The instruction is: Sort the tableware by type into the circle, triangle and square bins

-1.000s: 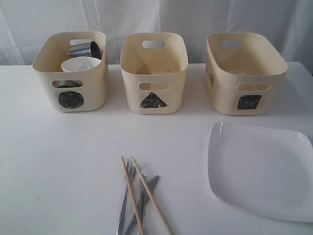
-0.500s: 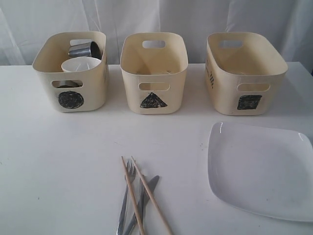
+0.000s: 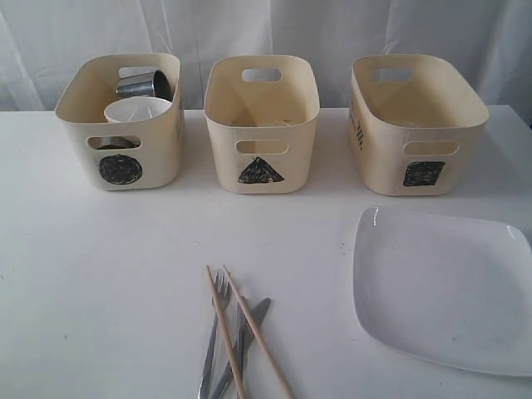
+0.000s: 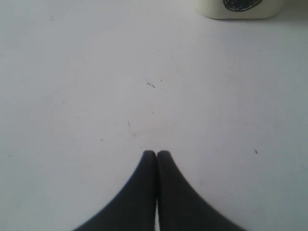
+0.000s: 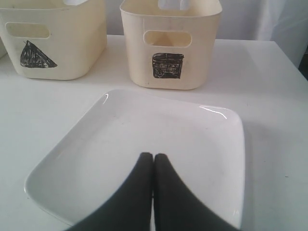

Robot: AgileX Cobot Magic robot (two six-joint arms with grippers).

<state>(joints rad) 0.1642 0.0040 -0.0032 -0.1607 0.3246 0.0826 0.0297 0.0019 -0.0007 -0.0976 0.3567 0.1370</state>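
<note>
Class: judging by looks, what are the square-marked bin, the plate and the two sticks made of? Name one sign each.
Square bin: likely matte cream plastic, moulded handle slot. Plate: glossy white, ceramic or melamine; rim glints. Chopsticks: seemingly bare wood, dull tan.

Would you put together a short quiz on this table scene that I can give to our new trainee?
1. Which bin holds the steel mug and the white bowl? A: circle; B: triangle; C: square.
2. True or false: the chopsticks lie on the plate.
3. Is the left hand open or shut?
Key:
1. A, the circle bin.
2. False; they lie on the table, by the fork.
3. Shut.
</note>
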